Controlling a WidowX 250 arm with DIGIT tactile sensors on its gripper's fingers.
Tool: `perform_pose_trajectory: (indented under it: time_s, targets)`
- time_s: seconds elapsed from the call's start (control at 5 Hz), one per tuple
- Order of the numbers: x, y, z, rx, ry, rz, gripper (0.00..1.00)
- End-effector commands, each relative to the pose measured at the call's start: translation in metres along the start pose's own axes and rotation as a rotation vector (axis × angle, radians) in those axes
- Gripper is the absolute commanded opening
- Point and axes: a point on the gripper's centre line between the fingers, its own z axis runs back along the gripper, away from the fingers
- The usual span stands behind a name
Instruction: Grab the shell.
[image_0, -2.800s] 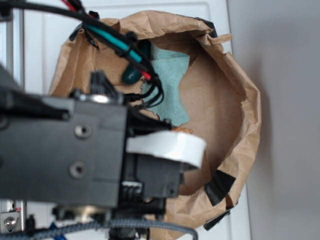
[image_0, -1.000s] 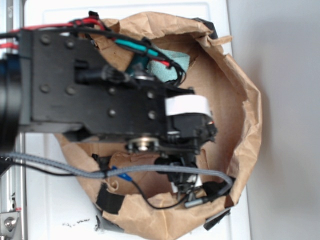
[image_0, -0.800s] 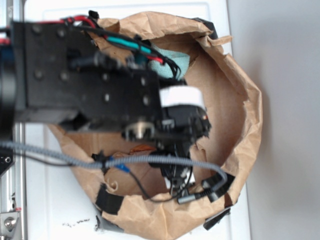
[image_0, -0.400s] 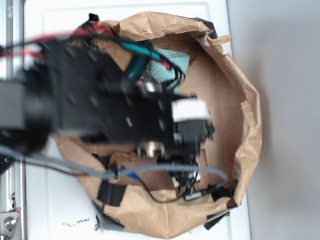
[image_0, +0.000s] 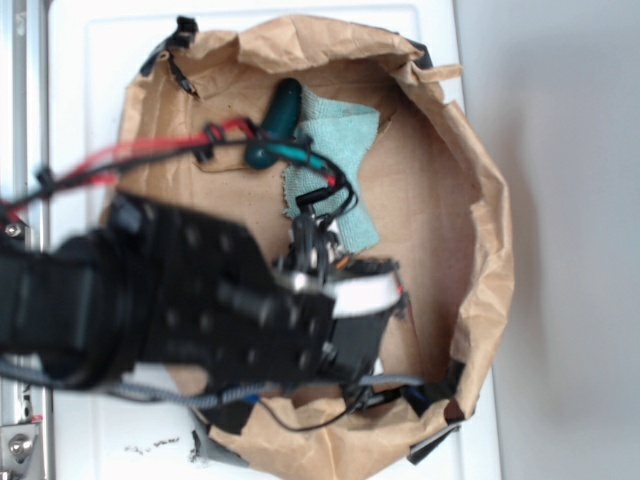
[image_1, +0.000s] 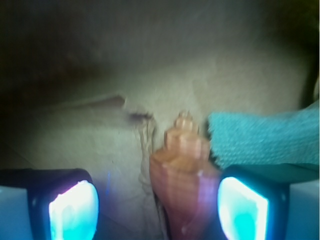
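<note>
Shell (image_1: 182, 175): orange-tan, ribbed, glossy, lying inside the brown paper bag (image_0: 480, 180) beside teal cloth (image_1: 262, 137); my gripper (image_1: 157, 210) stands open around it.

So the base here is a white table (image_0: 80, 80), and sitting right on it is a crumpled brown paper bag (image_0: 480, 200) with its sides rolled down into a shallow tub, patched with bits of black tape along the rim. On the bag's paper floor there's a teal woven cloth (image_0: 335, 165) lying flat toward the far side, with a dark green cucumber-shaped object (image_0: 277, 118) resting beside it at the cloth's far-left corner, touching or nearly so. The small orange-tan ribbed spiral shell (image_1: 182, 175) lies on the same brown paper just beside the cloth's edge, its pointed end facing away from the wrist camera.
</note>
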Motion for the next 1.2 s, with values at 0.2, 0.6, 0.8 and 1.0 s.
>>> perform_pose_trajectory:
  time_s: [0.2,0.6,0.8,1.0]
  targets:
    - [-0.012,-0.008,0.003,0.029,-0.069,-0.096,1.00]
    - [-0.001,-0.014,0.010,0.017,-0.035,-0.060,0.11]
    - [0.008,-0.016,0.010,0.021,-0.037,-0.045,1.00]
    - [0.017,-0.013,0.013,0.013,-0.035,-0.043,1.00]
